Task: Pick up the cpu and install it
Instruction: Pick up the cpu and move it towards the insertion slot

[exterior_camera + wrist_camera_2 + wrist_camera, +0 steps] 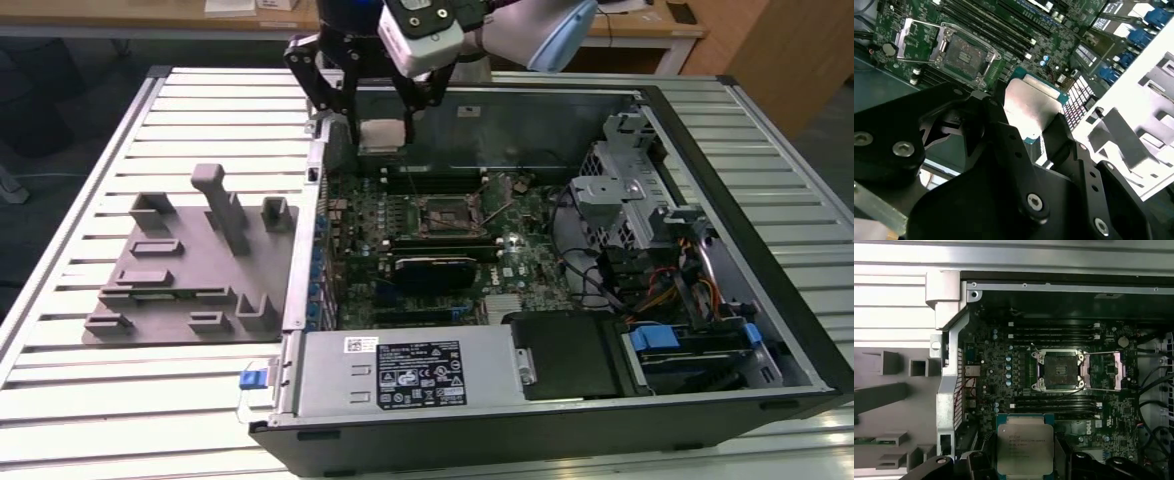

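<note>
The cpu [1025, 445], flat silvery-grey square, teal-green edge, tight in the grip of the black hand [1026, 462]

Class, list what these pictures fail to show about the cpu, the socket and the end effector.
- cpu underside: faces away from the camera in both wrist views.
- cpu side edges, second wrist view: covered by the end effector.
- socket contacts, first wrist view: too small to make out.
</note>
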`<action>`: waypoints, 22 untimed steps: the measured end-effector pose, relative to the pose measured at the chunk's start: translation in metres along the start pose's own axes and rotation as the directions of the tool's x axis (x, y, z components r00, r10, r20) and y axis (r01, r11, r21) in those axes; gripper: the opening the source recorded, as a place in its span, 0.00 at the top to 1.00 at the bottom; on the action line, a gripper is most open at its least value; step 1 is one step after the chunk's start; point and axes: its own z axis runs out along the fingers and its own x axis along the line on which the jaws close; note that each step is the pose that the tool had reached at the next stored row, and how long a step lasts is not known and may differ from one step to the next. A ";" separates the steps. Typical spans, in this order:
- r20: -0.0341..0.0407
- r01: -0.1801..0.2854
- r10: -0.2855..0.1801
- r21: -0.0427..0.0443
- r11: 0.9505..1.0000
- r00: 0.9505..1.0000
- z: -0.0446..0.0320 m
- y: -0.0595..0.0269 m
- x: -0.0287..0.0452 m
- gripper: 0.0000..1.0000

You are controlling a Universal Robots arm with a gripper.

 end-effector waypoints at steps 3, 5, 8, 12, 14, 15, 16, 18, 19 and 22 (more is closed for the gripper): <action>0.000 0.000 0.000 0.000 1.000 1.000 0.0030 0.0000 -0.0049 0.45; -0.001 0.000 0.000 0.000 1.000 1.000 0.0050 0.0000 -0.0083 0.45; -0.001 0.000 0.000 0.000 1.000 1.000 0.0079 0.0000 -0.0138 0.45; -0.002 0.000 0.000 0.000 1.000 1.000 0.0124 0.0000 -0.0213 0.45; -0.003 0.000 0.000 0.000 1.000 1.000 0.0154 0.0000 -0.0246 0.45; -0.003 0.000 0.000 0.000 1.000 1.000 0.0168 0.0000 -0.0263 0.45; -0.003 0.000 0.000 0.000 1.000 1.000 0.0183 0.0000 -0.0279 0.45; -0.004 0.000 0.000 0.000 1.000 1.000 0.0213 -0.0001 -0.0309 0.45; -0.004 0.000 0.000 0.000 1.000 1.000 0.0229 -0.0001 -0.0322 0.45; -0.005 0.000 0.000 0.000 1.000 1.000 0.0279 -0.0002 -0.0360 0.45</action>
